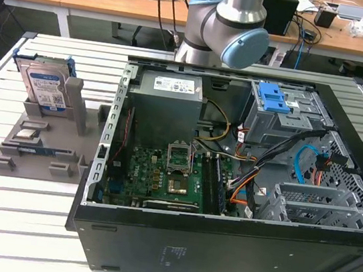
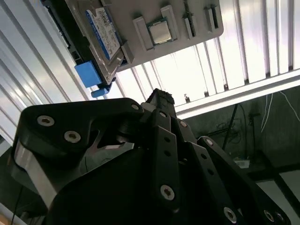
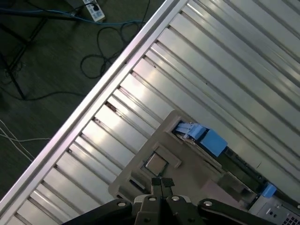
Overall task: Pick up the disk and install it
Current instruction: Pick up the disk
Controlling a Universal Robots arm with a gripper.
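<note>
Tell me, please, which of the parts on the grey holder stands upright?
The disk, blue-framed with a blue-and-white label: it stands on edge in the grey holder, while the square chip lies flat and the long memory stick sits low on its long edge.

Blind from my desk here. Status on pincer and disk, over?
Pincer shut, empty, over the grey holder. Disk upright in the holder, not yet picked. Nothing seen between pincer and disk.
</note>
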